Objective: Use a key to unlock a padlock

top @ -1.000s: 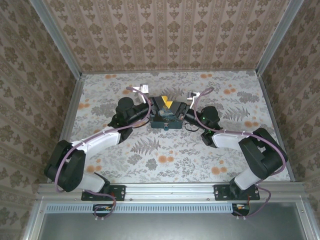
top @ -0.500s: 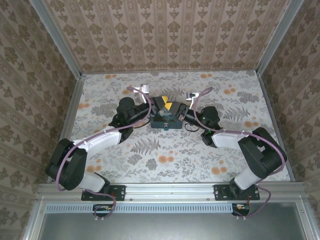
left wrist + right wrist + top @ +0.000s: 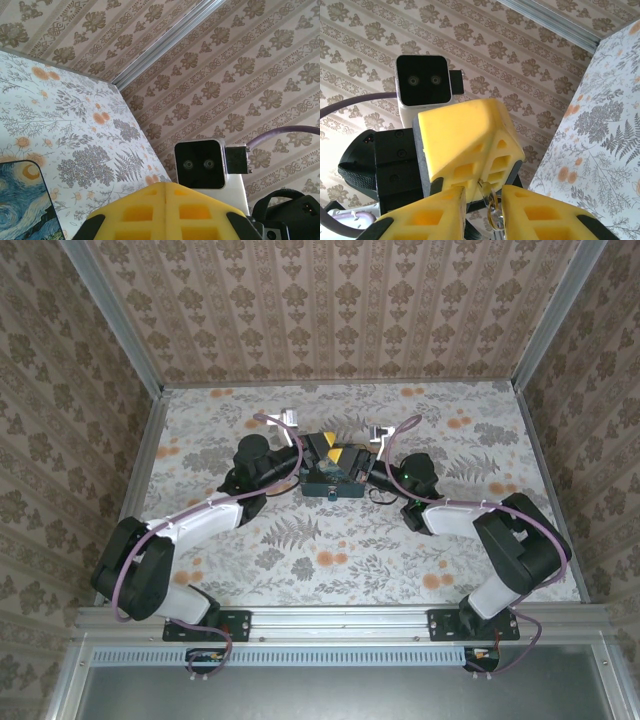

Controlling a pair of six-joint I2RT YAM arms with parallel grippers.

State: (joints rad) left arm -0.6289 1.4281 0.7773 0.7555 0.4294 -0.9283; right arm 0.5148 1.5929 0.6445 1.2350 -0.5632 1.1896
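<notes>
Looking down on the flowered table (image 3: 330, 560): left gripper (image 3: 320, 454) and right gripper (image 3: 366, 462) nose to nose near the middle of the far edge, right over the painted blue-and-yellow box (image 3: 334, 484). Plenty in the way there: black wrists, purple cables (image 3: 268, 420) and white wrist cameras, all masking the meeting point from above. Wallpapered walls (image 3: 330, 310) boxing in three sides.

Checking against a second ago: barely a twitch. Same huddle over the box, just a slightly wider patch of yellow between the wrists.

Over to the right wrist for what the top view hides: a small metal loop (image 3: 492, 209) dangling in the gap between the right gripper's two yellow fingers (image 3: 445, 215), just under the tip of the left gripper's yellow block. Padlock shackle or key ring? Can't tell at this size. Pinched by the right fingers or merely flanked? Can't tell either. So, placing the padlock no closer than that meeting of tips above the box.

From the left wrist: left fingers (image 3: 150, 210) pressed together along one seam, closed. Also catching a corner of the box (image 3: 20, 200) at lower left and the right arm's camera (image 3: 200, 164) staring back.
</notes>
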